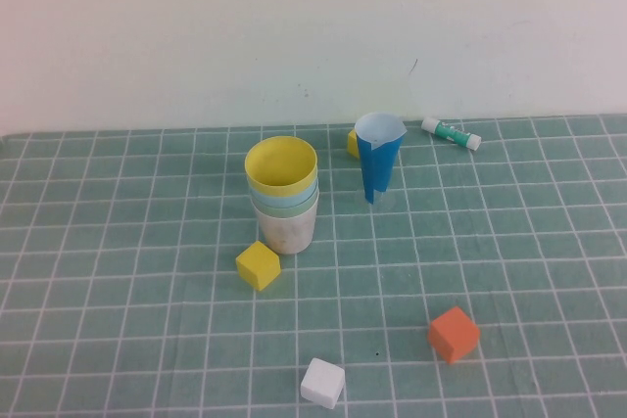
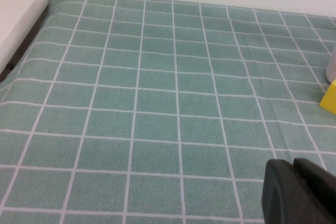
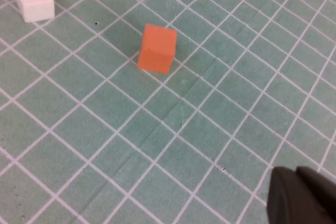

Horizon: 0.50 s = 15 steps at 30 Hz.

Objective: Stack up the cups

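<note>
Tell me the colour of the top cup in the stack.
Yellow top cup, clearest in the high view; neither the left gripper nor the right gripper shows there.

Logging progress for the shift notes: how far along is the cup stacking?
It looks finished. The cups stand nested in one stack, yellow on top, then blue and green rims, with the pale one at the bottom, beside the yellow cube. Nothing is in hand: the left end effector and right end effector sit over bare mat, outside the high view. No loose matching cup remains; only the paper cone stands apart.
</note>
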Available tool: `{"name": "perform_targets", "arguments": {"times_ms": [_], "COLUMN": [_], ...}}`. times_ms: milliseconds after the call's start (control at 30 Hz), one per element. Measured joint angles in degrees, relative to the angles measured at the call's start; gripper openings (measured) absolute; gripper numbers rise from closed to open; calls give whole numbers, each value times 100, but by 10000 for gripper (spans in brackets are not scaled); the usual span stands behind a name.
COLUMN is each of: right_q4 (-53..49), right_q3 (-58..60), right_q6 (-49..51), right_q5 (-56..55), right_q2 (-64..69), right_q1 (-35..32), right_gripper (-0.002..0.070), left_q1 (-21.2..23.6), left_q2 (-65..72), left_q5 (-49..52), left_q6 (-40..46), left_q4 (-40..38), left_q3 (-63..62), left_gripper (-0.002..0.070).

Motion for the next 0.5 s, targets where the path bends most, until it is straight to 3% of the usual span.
{"name": "perform_targets", "arguments": {"times_ms": [500], "right_q4": [0], "right_q3": [27], "right_q6": [0], "right_q5": [-38], "right_q2": [-15], "right_q1": [0], "right_gripper": [0], "left_q1": [0], "left_q2": [0], "left_q5": [0], "left_q6": [0], "left_q4": [0], "left_q3": [0], "left_gripper": [-1]}}
